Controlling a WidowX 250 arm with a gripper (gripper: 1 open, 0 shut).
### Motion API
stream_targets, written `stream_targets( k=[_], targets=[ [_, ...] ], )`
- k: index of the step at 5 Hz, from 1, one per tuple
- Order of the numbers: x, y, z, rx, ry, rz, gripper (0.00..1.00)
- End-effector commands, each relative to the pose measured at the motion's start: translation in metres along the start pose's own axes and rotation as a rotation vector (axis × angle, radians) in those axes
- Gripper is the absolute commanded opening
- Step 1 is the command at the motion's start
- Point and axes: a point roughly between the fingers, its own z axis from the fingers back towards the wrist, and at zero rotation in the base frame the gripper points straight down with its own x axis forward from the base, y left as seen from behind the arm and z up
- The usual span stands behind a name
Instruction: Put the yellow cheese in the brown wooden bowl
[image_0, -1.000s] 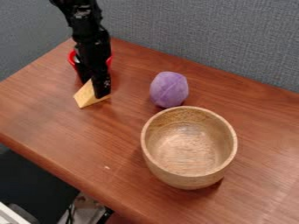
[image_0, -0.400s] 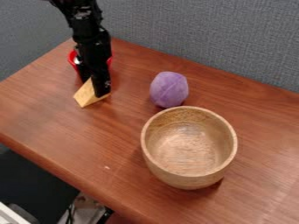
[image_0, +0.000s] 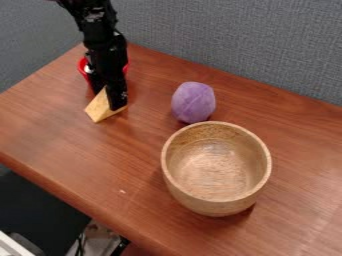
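The yellow cheese (image_0: 98, 108), a small wedge, rests on the wooden table (image_0: 80, 150) at the left. My black gripper (image_0: 112, 102) points straight down onto it. One dark finger (image_0: 118, 97) stands against the cheese's right side, while the other finger is hidden, so the frames do not show the grip. The brown wooden bowl (image_0: 217, 167) stands to the front right, well apart from the gripper, and holds nothing.
A purple ball (image_0: 194, 101) lies between the cheese and the wooden bowl. A small red bowl (image_0: 84, 67) sits just behind the gripper, partly hidden by it. The table's front edge drops off at the lower left. A grey wall stands behind.
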Motion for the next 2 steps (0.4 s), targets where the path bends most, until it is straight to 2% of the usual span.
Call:
stream_targets(
  k=[1,2],
  targets=[
    [-0.0001,0.0078,0.0158,0.032,-0.04,0.036,0.0],
    [-0.0013,0.0076,0.0169,0.034,-0.043,0.051,0.0]
  ],
)
